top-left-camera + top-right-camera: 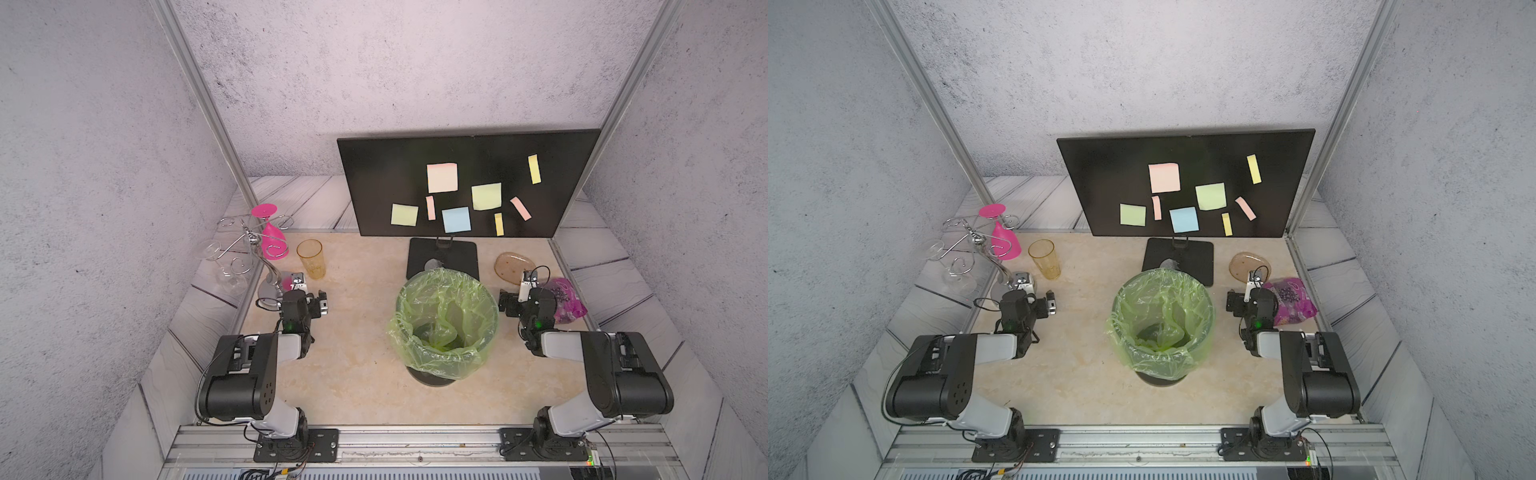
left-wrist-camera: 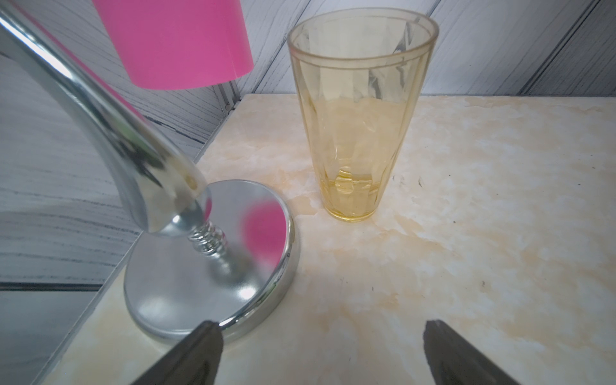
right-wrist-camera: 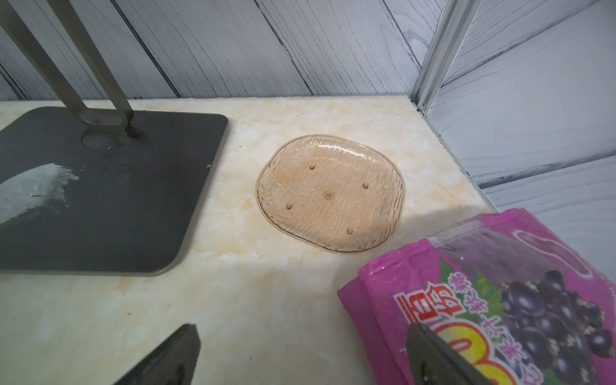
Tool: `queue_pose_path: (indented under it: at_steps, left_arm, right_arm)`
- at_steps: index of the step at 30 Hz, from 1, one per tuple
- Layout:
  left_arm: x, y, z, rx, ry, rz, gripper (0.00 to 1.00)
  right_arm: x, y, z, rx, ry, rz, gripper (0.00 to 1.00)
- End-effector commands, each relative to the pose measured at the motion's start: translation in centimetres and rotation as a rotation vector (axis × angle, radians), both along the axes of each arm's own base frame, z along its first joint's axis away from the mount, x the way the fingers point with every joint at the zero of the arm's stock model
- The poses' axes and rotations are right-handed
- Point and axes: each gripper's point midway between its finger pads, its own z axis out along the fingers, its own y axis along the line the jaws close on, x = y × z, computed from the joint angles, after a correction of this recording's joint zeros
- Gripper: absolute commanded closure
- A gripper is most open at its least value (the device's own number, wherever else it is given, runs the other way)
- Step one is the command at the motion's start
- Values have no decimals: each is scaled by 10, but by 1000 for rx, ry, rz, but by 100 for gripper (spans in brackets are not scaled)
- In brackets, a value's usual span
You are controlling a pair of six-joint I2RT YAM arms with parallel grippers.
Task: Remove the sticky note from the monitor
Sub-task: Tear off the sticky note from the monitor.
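The wide flat black monitor screen, upper centre, shows a pink square paper note, two pale green square notes, a light blue square note, pink paper strips and yellow paper strips. Lower centre, the crinkled plastic bin liner is translucent green, and the stone-look tabletop is mottled cream.

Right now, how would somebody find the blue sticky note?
Find the wide flat black monitor at the back. Near the middle of its bottom edge sticks a square paper note. It alone is blue; its neighbours are green, pink or yellow.
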Motion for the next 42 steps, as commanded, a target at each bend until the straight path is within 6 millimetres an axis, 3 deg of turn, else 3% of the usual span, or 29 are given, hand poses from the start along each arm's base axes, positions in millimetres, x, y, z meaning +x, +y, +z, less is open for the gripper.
queue_pose_path:
  at_steps: [1,5,14,20,24,27,34,38,42]
  left_arm:
    - [4,-6,24,7,-48,-45,0]
    - [-4,-8,50,26,-13,-13,0]
    - [-24,-36,121,-150,-58,-27,0]
    - [-28,-70,162,-305,-23,-162,0]
    - [-32,-99,197,-404,-21,-303,0]
    - [-37,-118,210,-452,7,-408,0]
    - [-42,-160,252,-571,-18,-647,1]
    - [-44,-176,269,-580,-37,-726,2]
    - [-45,-184,298,-573,-140,-783,1]
  right_arm:
    - [1,1,3,5,-9,5,1]
    - [2,10,10,7,-31,56,1]
    - [-27,19,77,96,-37,77,1]
    - [-33,31,140,174,-83,125,1]
    - [-30,53,178,249,-83,232,1]
    - [-30,64,205,292,-87,296,1]
    - [-31,67,264,438,-170,372,1]
    - [-26,68,277,468,-186,383,1]
    - [-15,51,298,482,-232,312,1]
